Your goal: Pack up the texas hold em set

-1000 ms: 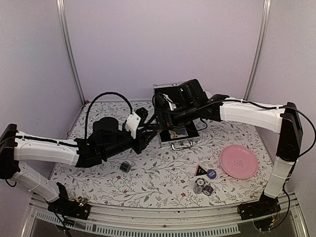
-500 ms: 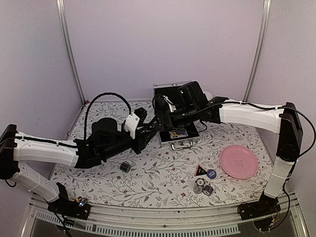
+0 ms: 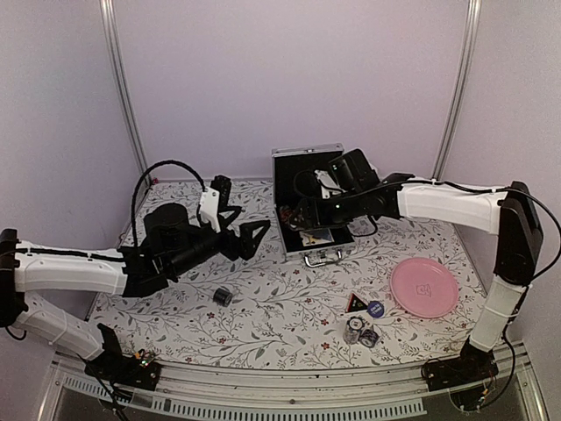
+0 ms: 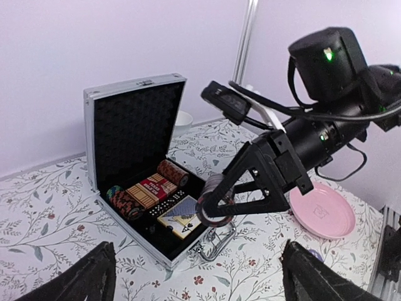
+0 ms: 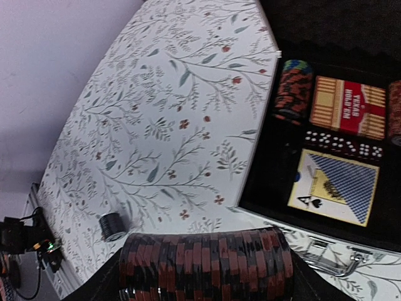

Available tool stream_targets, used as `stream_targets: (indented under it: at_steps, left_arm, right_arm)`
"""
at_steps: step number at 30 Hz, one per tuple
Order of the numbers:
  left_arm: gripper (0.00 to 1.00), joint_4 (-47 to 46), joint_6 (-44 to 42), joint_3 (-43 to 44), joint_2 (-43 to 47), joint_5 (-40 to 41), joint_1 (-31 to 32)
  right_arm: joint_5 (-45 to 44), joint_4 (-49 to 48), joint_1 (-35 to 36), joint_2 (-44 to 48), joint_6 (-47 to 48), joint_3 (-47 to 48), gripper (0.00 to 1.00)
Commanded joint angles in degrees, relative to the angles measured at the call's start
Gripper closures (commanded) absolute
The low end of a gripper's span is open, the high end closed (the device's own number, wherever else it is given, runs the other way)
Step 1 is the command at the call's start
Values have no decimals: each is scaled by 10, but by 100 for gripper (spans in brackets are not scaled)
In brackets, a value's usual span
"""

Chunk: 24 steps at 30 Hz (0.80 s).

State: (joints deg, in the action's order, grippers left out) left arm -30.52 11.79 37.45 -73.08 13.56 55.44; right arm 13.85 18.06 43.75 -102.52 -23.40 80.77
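Right wrist view: the roll of red-and-black poker chips [image 5: 207,263] lies crosswise, clamped in my right gripper [image 4: 216,205], over the front rim of the open silver aluminium case [image 4: 94,144]. I'd align it with the bare black lining and lower it gently. My left gripper [image 3: 248,235] hangs open and empty.

white arms [image 3: 438,200], black joints [image 3: 171,241], looped black cables [image 3: 166,162]

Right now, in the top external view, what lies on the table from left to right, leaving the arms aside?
Lone dark chip stack → open silver case → black triangle → blue disc → pink plate.
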Motion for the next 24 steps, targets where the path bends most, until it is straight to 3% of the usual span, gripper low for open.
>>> stream_targets:
  at_steps: [1, 7, 14, 24]
  left_arm:
    - [8, 20, 107, -16, 8, -64, -65]
    - [8, -2, 153, -39, 7, -89, -93]
    - [9, 8, 145, -38, 6, -103, -96]
    - [9, -1, 147, -53, 5, -169, -111]
  right_arm:
    - [-137, 6, -4, -29, 5, 33, 51]
    - [-177, -27, -3, -86, -61, 58, 49]
    - [-190, -40, -4, -142, -43, 95, 49]
    - [-22, -46, -20, -166, 262, 109, 47]
